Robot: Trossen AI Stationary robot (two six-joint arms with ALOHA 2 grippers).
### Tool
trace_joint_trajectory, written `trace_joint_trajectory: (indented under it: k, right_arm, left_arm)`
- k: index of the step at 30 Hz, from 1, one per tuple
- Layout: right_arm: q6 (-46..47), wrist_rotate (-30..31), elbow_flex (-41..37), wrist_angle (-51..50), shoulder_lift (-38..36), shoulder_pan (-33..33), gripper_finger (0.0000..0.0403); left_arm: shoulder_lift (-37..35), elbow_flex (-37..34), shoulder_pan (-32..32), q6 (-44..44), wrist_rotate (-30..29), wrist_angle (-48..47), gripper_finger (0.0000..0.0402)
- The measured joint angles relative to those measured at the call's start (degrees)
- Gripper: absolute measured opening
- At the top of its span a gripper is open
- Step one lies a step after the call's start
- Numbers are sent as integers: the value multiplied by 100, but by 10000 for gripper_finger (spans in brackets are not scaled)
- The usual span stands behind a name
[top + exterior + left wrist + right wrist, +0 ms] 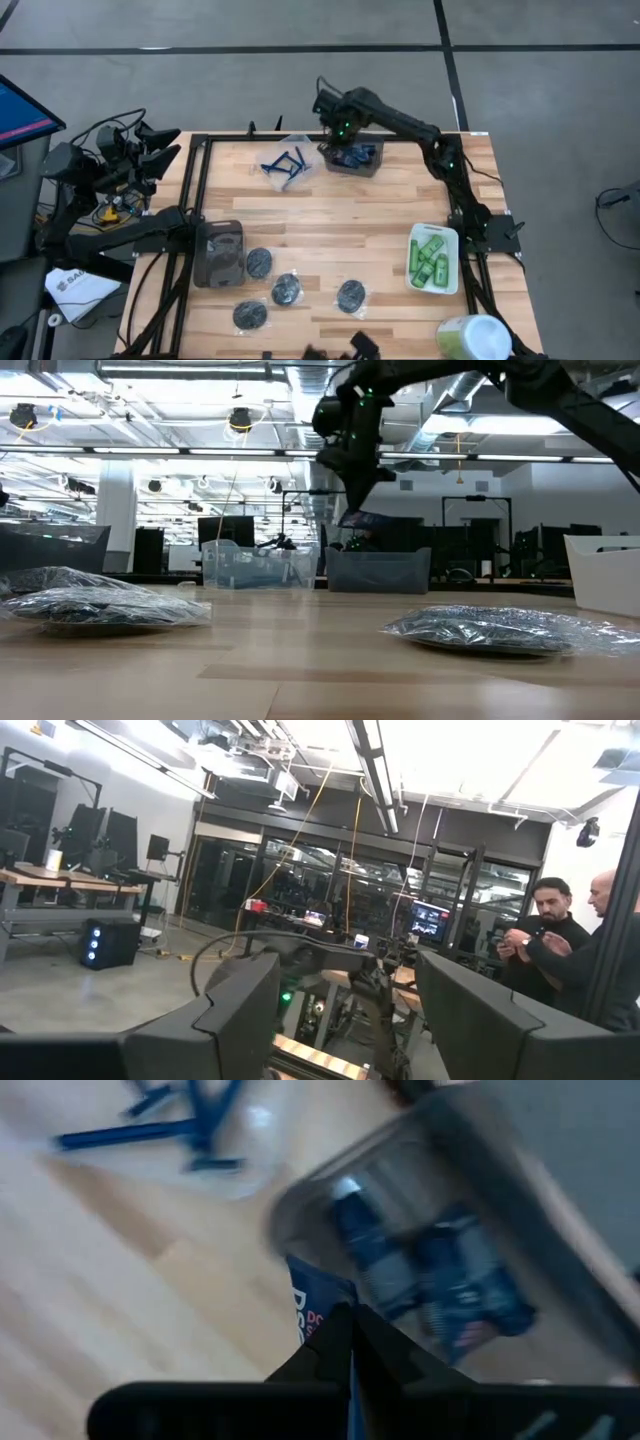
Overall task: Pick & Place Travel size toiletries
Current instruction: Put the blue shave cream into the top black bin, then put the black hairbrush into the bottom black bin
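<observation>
The right gripper (342,135) hangs just above the grey bin (352,160) at the far edge of the table (340,225). Its fingers (335,1342) are squeezed tight on a dark blue tube (312,1312). The tube has white letters on it, but only bits show, something like "DO", and the rest is hidden or too blurry to read. More dark blue tubes (450,1275) lie inside the grey bin, right under the gripper. Just beside the grey bin is a clear bin (288,165) with thin blue razors (283,163) in it. Nearer the front of the table than the grey bin, four dark round discs (285,290) in shiny clear wrap lie on the wood, near each other. Beside the discs sits a dark tray (220,253). On the other side of the discs from that tray is a white tray (449,238) full of bright green little bottles (430,262). A big round tub (472,338) with a white top sits at the table corner past the white tray. The left gripper (150,150) waits off the table edge, far from the grey bin, and its fingers (250,1005) are partly open with nothing between them. Past those fingers, two people (570,945) stand in the room beyond the table.
</observation>
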Motion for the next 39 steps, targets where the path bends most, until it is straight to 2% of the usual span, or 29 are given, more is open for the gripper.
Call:
trace_joint_trajectory:
  k: [10,18,21,24,28,31,34,39]
  right_arm:
    - [-496,610,-160,317,53,-425,0]
    - [-708,664,-439,570,56,-449,5]
    - [-1013,623,-494,580,53,-403,36]
    - [-1144,603,-493,715,52,-369,87]
    - [-703,560,-375,674,57,-395,164]
    - [-607,221,-211,731,-84,-398,194]
    - [-726,149,-7,971,-600,-241,185]
    - [-1109,126,31,1227,-1967,-20,122]
  left_arm:
    - [0,0,0,2,-127,-3,231]
    - [0,0,1,2,-289,-4,231]
    - [0,0,-1,1,-291,-4,231]
    - [0,0,1,2,-310,-4,231]
    - [0,0,1,1,-310,-14,231]
    - [0,0,1,2,-308,-30,231]
    - [0,0,1,2,-262,-47,231]
    - [0,0,0,0,-240,-73,231]
